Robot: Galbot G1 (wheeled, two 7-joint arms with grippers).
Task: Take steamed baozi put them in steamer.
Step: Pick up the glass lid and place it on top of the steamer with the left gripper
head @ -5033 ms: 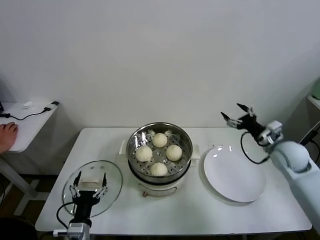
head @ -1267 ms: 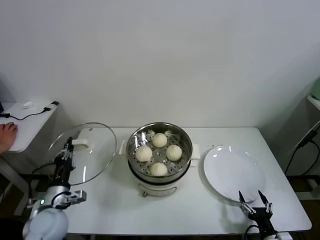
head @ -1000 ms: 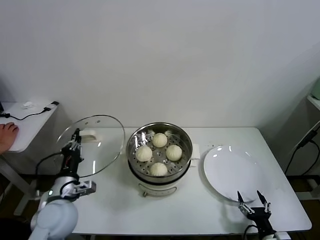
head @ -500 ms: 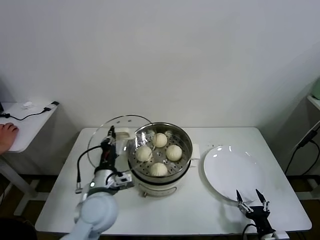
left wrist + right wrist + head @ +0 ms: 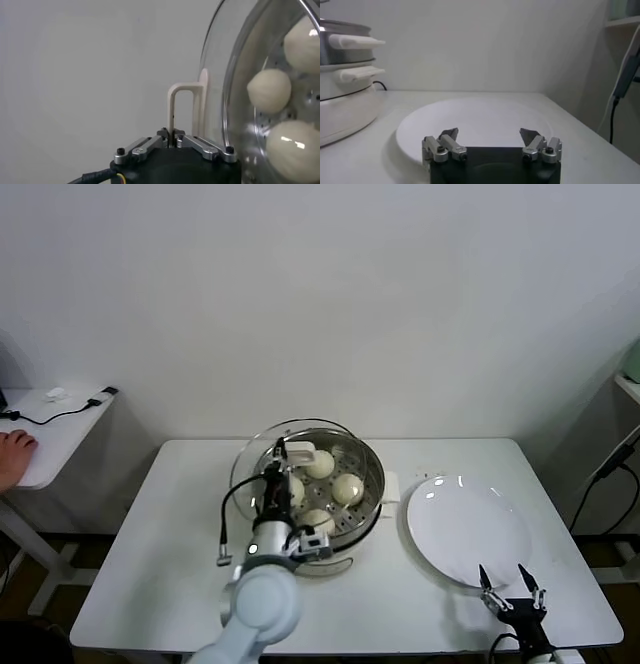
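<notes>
The steamer (image 5: 378,484) stands mid-table, and three baozi (image 5: 347,486) lie in plain view on its perforated tray. A fourth baozi (image 5: 296,488) is partly hidden behind my left arm. My left gripper (image 5: 280,456) is shut on the cream handle (image 5: 182,105) of the round glass lid (image 5: 247,466). It holds the lid tilted over the steamer's left side. In the left wrist view, three baozi (image 5: 269,90) show through the lid (image 5: 225,75). My right gripper (image 5: 510,594) is open and empty, low at the table's front right.
A flat white plate (image 5: 468,529) lies right of the steamer, just beyond my right gripper (image 5: 490,136); it also shows in the right wrist view (image 5: 485,117). A side desk (image 5: 45,434) with a cable stands at the far left.
My left gripper has carried the glass lid rightward from the table's left side to over the steamer. My right arm came down from over the plate to the front right, then stayed still.
</notes>
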